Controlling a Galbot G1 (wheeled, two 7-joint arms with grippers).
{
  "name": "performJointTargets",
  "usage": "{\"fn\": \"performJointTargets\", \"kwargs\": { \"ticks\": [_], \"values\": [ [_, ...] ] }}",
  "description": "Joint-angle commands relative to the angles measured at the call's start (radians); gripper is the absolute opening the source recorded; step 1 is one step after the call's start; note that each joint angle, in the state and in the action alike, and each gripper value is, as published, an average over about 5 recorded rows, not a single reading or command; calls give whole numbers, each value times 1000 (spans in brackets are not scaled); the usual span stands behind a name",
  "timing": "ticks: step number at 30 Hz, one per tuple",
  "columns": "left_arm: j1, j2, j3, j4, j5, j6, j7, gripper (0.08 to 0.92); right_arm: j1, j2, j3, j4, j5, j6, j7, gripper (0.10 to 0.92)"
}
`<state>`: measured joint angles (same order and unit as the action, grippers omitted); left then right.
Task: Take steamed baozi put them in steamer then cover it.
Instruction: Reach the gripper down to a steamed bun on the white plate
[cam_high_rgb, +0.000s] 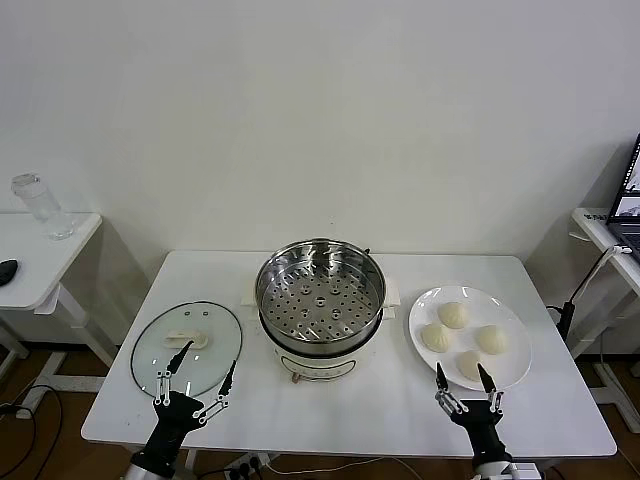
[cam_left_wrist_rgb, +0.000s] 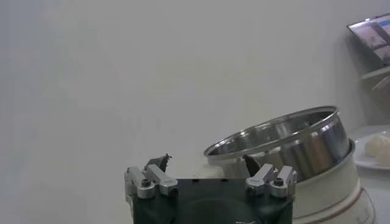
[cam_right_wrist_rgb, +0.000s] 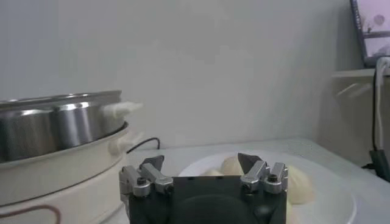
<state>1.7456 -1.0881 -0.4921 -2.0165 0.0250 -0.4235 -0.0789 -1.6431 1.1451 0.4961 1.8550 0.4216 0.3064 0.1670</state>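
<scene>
We see a plain white wall (cam_high_rgb: 320, 110) behind a white table (cam_high_rgb: 350, 410) in the middle of the room. On our left is another small white table (cam_high_rgb: 35, 255) with a clear jar (cam_high_rgb: 40, 205) and a dark thing (cam_high_rgb: 6, 269) on it. On our right is a white desk (cam_high_rgb: 605, 235) with a laptop (cam_high_rgb: 630, 195). Black cables (cam_high_rgb: 25, 405) lie on the brown floor (cam_high_rgb: 45, 440).
</scene>
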Motion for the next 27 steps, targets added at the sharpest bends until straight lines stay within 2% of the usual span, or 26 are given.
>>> {"fn": "performJointTargets", "kwargs": {
  "ticks": [1,8,16,18,21,27],
  "values": [
    [14,3,2,-36,5,1,-2,823,145,-60,31,-29,32,-78,44,823],
    [24,-1,8,-56,20,-5,-7,823,521,-232,-63,-198,206,-252,74,823],
    [23,-17,6,-60,32,-7,-10,823,982,-390,-388,-501,398,-283,-83,823],
    [23,-20,5,-61,32,-8,-10,823,1076,-418,-477,-575,433,-301,-174,823],
    [23,-22,6,-64,33,-9,-11,823,1206,-463,-634,-678,416,-331,-395,823],
    [31,-25,5,-80,40,-4,-15,823,1477,-509,-907,-853,152,-350,-945,823]
  ]
}}
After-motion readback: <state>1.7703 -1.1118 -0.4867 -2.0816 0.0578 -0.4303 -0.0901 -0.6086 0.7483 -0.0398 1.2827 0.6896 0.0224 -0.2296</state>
